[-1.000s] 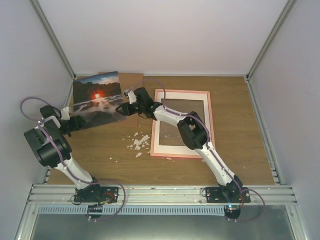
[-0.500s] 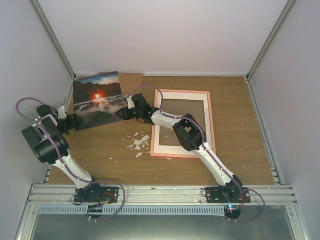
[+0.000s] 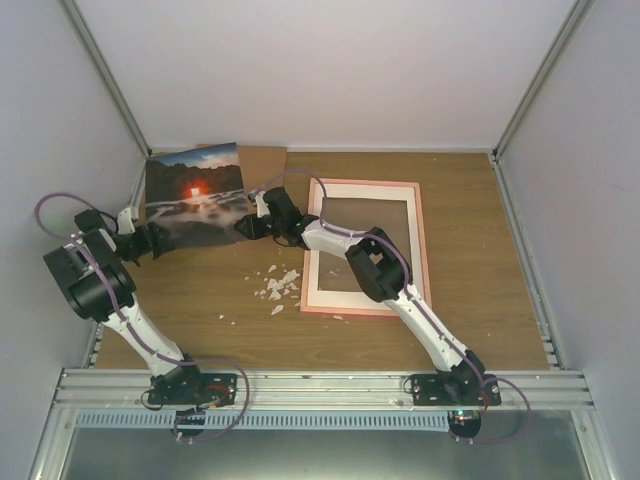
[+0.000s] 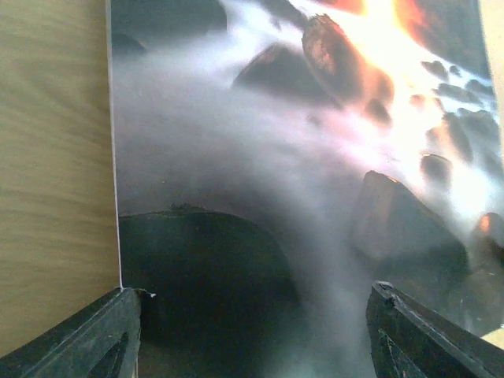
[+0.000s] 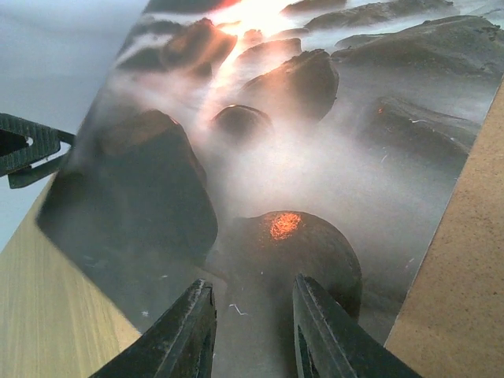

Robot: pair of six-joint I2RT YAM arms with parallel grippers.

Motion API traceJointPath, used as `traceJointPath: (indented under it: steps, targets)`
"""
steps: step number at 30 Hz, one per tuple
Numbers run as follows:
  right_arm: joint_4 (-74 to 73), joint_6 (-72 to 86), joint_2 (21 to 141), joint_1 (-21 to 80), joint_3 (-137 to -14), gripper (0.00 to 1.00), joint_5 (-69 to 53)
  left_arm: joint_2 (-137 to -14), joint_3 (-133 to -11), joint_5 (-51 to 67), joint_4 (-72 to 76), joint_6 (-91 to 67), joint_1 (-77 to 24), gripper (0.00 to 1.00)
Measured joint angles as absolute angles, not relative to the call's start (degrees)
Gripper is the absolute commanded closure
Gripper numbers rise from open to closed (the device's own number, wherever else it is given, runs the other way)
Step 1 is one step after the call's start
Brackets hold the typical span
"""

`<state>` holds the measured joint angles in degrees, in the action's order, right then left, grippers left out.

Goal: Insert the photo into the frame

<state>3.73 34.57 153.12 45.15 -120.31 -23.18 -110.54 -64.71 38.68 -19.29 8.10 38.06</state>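
Note:
The photo (image 3: 195,195), a dark misty landscape with a red-orange sun, lies tilted at the back left of the table. My left gripper (image 3: 152,240) is at its near-left corner. In the left wrist view it (image 4: 253,315) stands wide open, and the photo (image 4: 315,157) spreads out between and beyond its fingers. My right gripper (image 3: 243,227) is at the near-right corner. Its jaws (image 5: 252,315) are narrowed over the photo (image 5: 299,118), with a gap still showing between them. The pink frame (image 3: 421,250) lies flat to the right, under my right arm.
A white mat border (image 3: 312,270) lies inside the frame. A brown backing board (image 3: 265,160) sticks out behind the photo. White crumbs (image 3: 278,285) are scattered near the frame's left side. Walls close in at the left, back and right.
The right gripper has come down onto the photo's near-right corner and its jaws have narrowed. The left gripper has shifted slightly up to the near-left corner, still wide open.

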Motion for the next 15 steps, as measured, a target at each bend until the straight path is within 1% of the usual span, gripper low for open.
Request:
traceJointPath:
  steps: [4, 7, 15]
  targets:
    - [3.60, 34.54, 153.12, 45.10, -120.27, 0.72, -23.70, -111.09, -64.34, 42.26, -18.50, 8.14, 36.69, 0.21]
    - [3.49, 34.54, 153.12, 45.10, -120.22, 0.72, -24.38, -111.07, -63.20, 45.89, -18.15, 8.16, 35.38, 0.18]
    - [3.51, 34.54, 153.12, 45.08, -119.90, 0.73, -25.71, -109.01, -58.22, 54.43, -16.93, 6.81, 35.00, 0.05]
